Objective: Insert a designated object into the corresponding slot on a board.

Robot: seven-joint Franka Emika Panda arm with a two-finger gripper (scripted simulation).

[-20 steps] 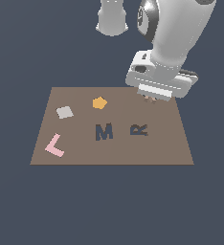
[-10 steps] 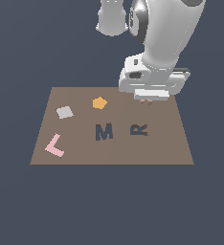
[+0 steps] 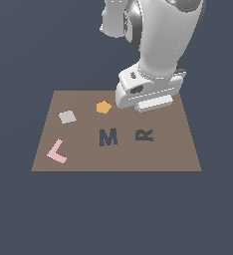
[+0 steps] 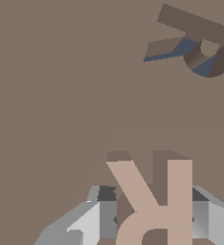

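In the wrist view the tan R-shaped designated object (image 4: 154, 201) sits between my grey fingers (image 4: 104, 217), with my gripper (image 4: 152, 221) shut on it. It hangs over bare brown board (image 4: 61, 95), apart from the dark navy R-shaped slot (image 4: 186, 48). In the exterior view my gripper (image 3: 149, 104) hovers above the board (image 3: 88, 162), just behind the slot (image 3: 145, 135). There the held piece is hidden under the hand.
A dark M-shaped recess (image 3: 108, 137) lies to the exterior view's left of the slot. An orange pentagon (image 3: 103, 107), a grey square (image 3: 67, 117) and a pink L piece (image 3: 57, 152) rest on the board's left half.
The arm has shifted toward the exterior view's left and slightly lower, from over the board's far right corner to just behind the R slot.
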